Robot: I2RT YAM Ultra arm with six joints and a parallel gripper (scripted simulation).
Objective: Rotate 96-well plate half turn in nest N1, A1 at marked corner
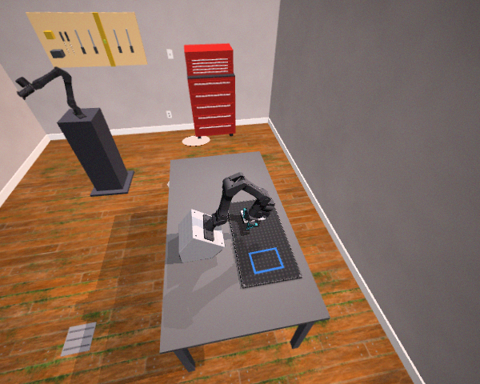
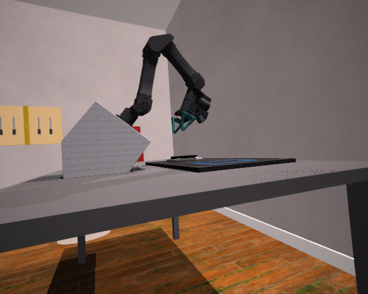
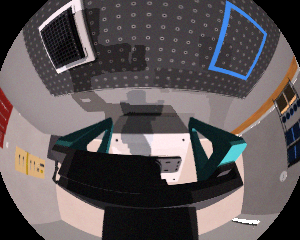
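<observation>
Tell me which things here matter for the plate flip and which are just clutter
Job: 96-well plate, still in its nest; blue taped outline B1; open, empty gripper.

Clutter: red tool chest, pegboard of tools, second arm on a dark pedestal.

On the grey rectangular bench [image 1: 198, 314] lies a black perforated deck mat [image 1: 292, 270], set toward the bench's right side in the top view. Just left of the mat stands the tilted grey mounting block [image 1: 190, 243], from which the black jointed arm [image 1: 232, 186] reaches over the mat's far end. The white-framed 96-well plate [image 3: 65, 35] lies on that far end, and the teal-fingered tool [image 2: 181, 122] hangs in the air above it, apart from it. The blue taped outline [image 1: 266, 261] lies on the mat's near half, well apart from the plate.

Behind the bench, a red drawer cabinet [image 1: 211, 89] stands against the back wall. To the bench's left, a dark pedestal [image 1: 93, 150] stands on the floor.
</observation>
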